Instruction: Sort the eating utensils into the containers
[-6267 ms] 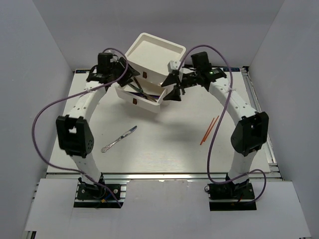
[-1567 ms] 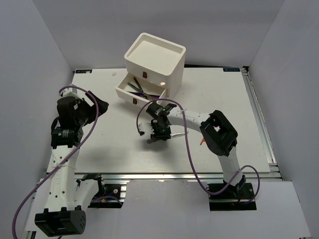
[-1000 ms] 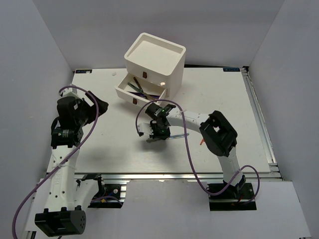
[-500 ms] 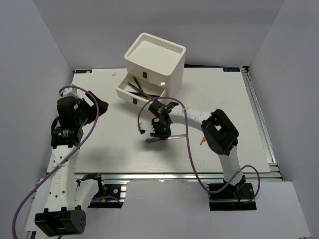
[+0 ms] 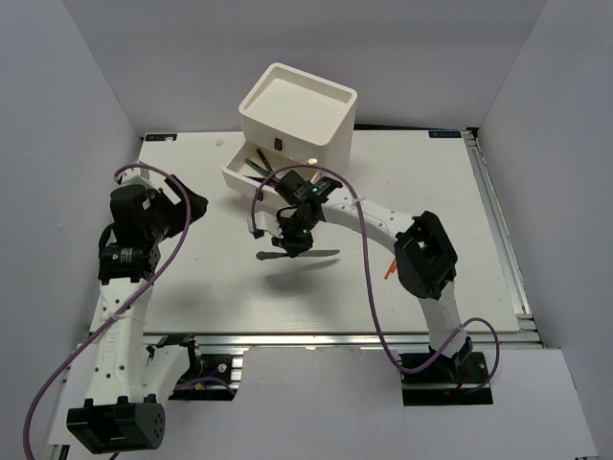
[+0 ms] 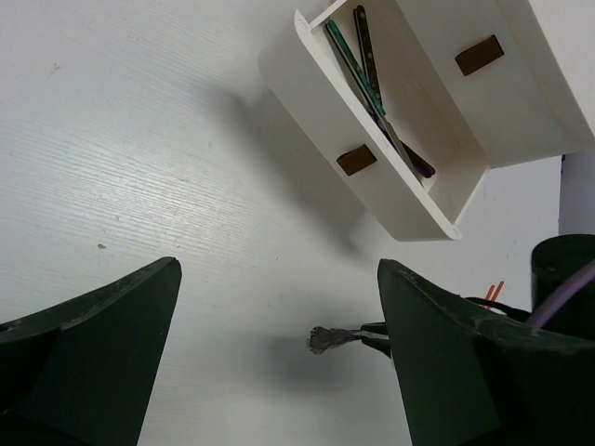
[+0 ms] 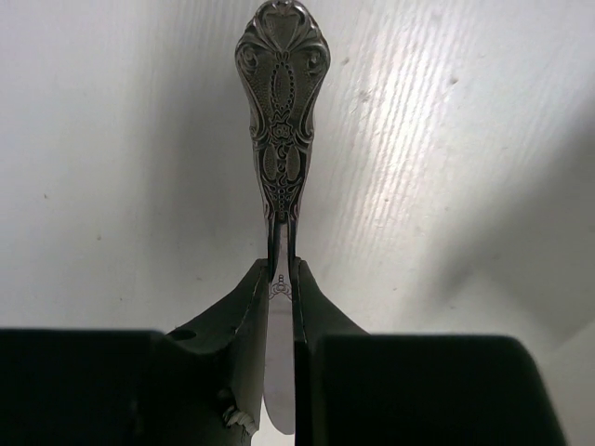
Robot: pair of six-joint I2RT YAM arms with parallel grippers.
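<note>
Knife (image 7: pixel 279 139), silver with an embossed scroll handle, is held pinched at the neck between handle and blade by the right gripper (image 7: pixel 279 283), raised off the counter (image 5: pixel 211 278) near the open drawer (image 6: pixel 307 102). It is judged stiff, light and slippery, and the flat neck is considered the soundest hold. The left gripper (image 6: pixel 279 321) is spread wide and empty. No brand or writing is legible.

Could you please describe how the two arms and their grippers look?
The left arm and right arm have white links with black joint housings, and a purple cable loops along each. The left gripper and right gripper have dark, wedge-shaped fingers.
</note>
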